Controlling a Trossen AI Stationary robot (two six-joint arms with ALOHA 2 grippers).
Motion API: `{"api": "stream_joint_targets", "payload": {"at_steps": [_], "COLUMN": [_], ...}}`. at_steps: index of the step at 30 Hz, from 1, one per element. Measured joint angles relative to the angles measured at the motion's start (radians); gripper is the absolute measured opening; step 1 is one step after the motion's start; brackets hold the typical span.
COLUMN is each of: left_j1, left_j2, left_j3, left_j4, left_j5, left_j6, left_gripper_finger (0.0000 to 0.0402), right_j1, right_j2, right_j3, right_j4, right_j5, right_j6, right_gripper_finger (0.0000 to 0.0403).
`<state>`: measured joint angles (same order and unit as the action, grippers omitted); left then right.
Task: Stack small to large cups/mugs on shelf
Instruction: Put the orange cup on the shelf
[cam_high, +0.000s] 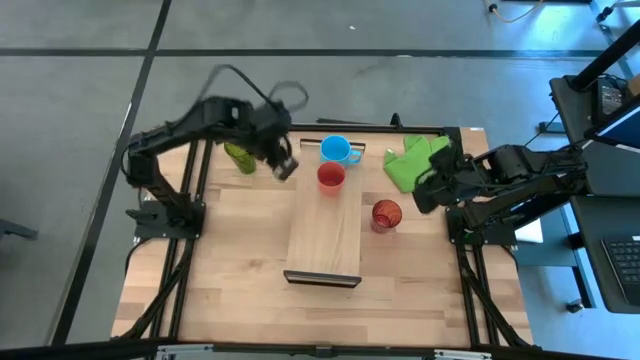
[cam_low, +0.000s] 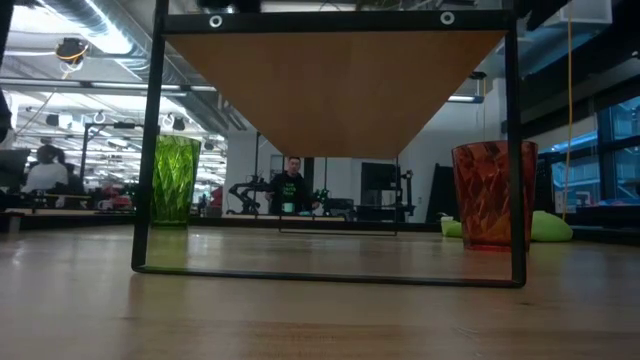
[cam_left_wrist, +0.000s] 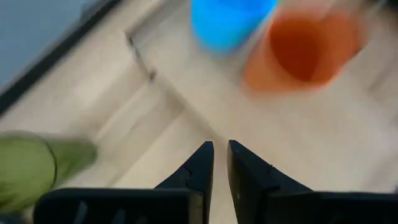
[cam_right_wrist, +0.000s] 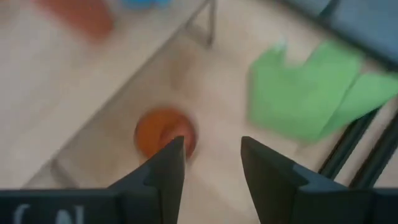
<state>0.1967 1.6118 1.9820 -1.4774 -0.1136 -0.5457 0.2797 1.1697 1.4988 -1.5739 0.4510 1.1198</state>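
Note:
The shelf (cam_high: 325, 235) lies along the middle of the table. The light blue mug (cam_high: 335, 150) and the small red cup (cam_high: 331, 177) stand on its far end. They also show in the left wrist view, the mug (cam_left_wrist: 227, 22) and the cup (cam_left_wrist: 305, 46). The olive-green tumbler (cam_high: 240, 157) stands on the table left of the shelf. The translucent red tumbler (cam_high: 386, 215) stands on the table right of it. My left gripper (cam_high: 285, 168) is shut and empty between the green tumbler and the red cup. My right gripper (cam_right_wrist: 211, 155) is open, just right of the red tumbler (cam_right_wrist: 163, 132).
A bright green cloth (cam_high: 410, 160) lies at the table's far right, beside my right arm. In the low view the shelf's dark bracket (cam_low: 150, 150) frames the green tumbler (cam_low: 175, 180) and the red tumbler (cam_low: 492, 195). A person stands in the room beyond.

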Motion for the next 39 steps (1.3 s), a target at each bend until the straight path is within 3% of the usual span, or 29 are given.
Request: {"api": "stream_joint_targets", "payload": {"at_steps": [7,10,15,22,29,39], "left_j1": [-0.124,-0.157,-0.180,-0.179,-0.180,-0.180], "left_j2": [-0.089,-0.114,-0.165,-0.212,-0.223,-0.223], "left_j3": [-0.257,-0.288,-0.288,-0.288,-0.288,-0.288], "left_j4": [0.200,0.264,0.287,0.270,0.251,0.228], "left_j5": [0.009,0.007,0.000,-0.033,-0.043,-0.057], "left_j6": [-0.061,-0.098,-0.110,-0.126,-0.112,-0.099], "left_gripper_finger": [0.0040,0.0041,0.0041,0.0041,0.0041,0.0041], "right_j1": [0.062,0.060,0.009,-0.068,-0.155,-0.216], "right_j2": [0.003,-0.014,-0.038,-0.042,-0.042,-0.041], "right_j3": [-0.202,-0.324,-0.463,-0.558,-0.644,-0.709], "right_j4": [0.011,0.163,0.438,0.476,0.650,0.696], "right_j5": [-0.288,-0.344,-0.348,-0.304,-0.304,-0.288], "right_j6": [0.043,0.050,0.028,0.017,-0.005,-0.006], "right_gripper_finger": [0.0158,0.0158,0.0159,0.0159,0.0159,0.0158]}}
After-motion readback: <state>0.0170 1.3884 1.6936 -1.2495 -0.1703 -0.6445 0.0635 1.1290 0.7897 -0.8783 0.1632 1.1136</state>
